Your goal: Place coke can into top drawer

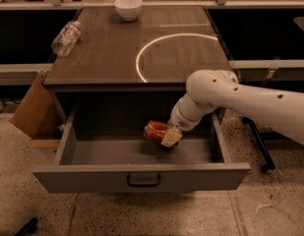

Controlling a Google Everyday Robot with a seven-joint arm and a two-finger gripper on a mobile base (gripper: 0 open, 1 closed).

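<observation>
The top drawer (141, 177) is pulled open below the wooden cabinet top, its dark handle at the middle of the front panel. The coke can (155, 130), red-orange, lies on its side inside the drawer space, right of the middle and just above the floor. My gripper (166, 135) reaches down into the drawer from the right and is opening at the can, with a tan fingertip (171, 137) showing at the can's right end. The white arm comes in from the right edge.
A clear plastic bottle (66, 38) lies at the cabinet top's left edge. A white bowl (128, 8) stands at the back. A light ring marks the top's right half. A cardboard box (33, 107) leans at the left. A dark stand leg (257, 141) is at the right.
</observation>
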